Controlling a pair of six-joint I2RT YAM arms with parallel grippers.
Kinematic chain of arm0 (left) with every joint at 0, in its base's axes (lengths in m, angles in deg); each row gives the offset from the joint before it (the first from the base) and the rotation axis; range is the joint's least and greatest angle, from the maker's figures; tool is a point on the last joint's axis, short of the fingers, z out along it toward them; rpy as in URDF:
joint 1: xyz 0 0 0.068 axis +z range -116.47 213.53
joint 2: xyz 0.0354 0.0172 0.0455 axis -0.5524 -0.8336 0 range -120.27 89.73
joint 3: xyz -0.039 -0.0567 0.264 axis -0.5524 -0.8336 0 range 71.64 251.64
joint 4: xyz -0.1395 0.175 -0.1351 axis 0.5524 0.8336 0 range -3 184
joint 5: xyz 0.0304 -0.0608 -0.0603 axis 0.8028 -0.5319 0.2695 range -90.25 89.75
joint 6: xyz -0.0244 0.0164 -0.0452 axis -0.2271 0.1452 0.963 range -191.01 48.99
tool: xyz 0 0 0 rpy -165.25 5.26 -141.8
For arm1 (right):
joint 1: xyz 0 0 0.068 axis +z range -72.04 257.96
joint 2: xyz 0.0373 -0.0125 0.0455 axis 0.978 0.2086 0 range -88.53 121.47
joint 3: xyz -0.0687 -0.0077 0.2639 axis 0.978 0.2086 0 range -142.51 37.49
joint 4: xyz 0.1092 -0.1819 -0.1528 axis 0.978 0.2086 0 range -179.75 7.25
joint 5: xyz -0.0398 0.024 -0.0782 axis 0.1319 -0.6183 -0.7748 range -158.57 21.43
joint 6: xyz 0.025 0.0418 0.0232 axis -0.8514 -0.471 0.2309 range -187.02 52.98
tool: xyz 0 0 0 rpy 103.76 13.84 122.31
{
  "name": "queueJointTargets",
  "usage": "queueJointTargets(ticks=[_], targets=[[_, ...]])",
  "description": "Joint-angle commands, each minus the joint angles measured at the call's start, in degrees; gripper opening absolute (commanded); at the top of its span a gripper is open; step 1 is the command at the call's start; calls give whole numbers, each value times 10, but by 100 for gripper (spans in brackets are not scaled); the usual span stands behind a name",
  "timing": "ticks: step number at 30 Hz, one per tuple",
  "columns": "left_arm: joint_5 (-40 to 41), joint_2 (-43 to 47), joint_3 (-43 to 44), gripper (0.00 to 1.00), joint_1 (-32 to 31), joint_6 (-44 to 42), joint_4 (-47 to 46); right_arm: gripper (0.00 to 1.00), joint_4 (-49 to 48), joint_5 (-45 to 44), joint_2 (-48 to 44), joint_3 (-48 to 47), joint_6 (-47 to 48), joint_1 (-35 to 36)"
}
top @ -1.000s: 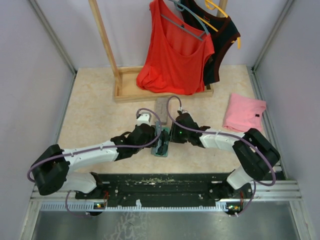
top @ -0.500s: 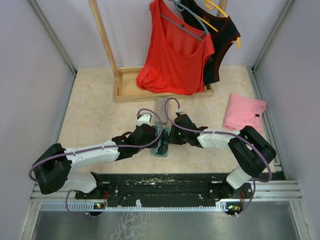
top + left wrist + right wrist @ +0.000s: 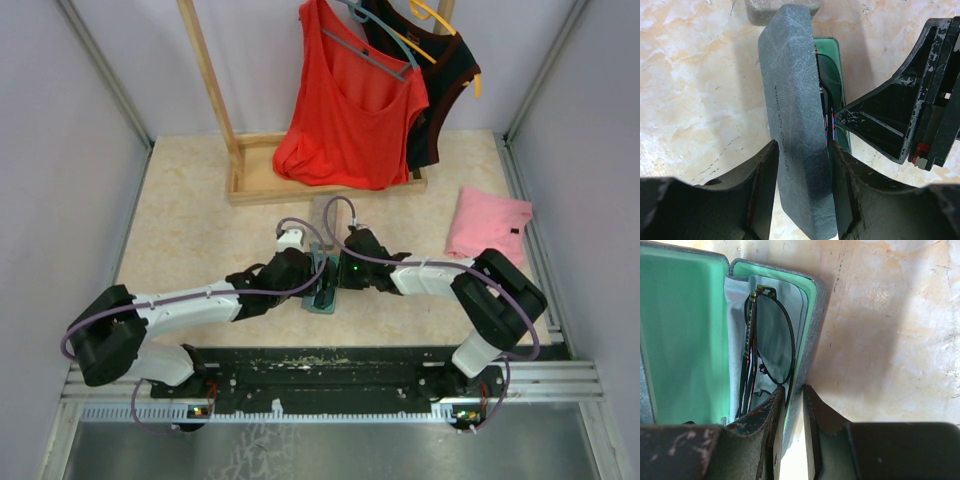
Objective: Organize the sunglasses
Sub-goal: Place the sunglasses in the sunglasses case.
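Note:
An open grey glasses case with a green lining lies between both grippers. One pair of sunglasses lies folded inside it on a light blue cloth; its arms show in the left wrist view. My left gripper is closing around the raised grey lid. My right gripper pinches the case's right wall. In the top view the left gripper and right gripper sit either side of the case. A second pair of sunglasses is not in view.
A second grey case lies just behind the first, also seen in the left wrist view. A wooden rack base holds a red top and a black top. A folded pink cloth lies at right.
My right gripper has shifted slightly left, closer against the case. The left gripper and the case stay about where they were.

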Motion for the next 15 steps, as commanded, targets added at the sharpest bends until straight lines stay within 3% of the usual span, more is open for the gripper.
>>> queueJointTargets(ticks=[1, 15], targets=[[-9, -9, -10, 50, -1, -4, -9, 22, -5, -14, 7, -27, 6, 11], [-18, -9, -7, 48, -1, -8, -13, 23, 80, -89, 47, -72, 28, 36]])
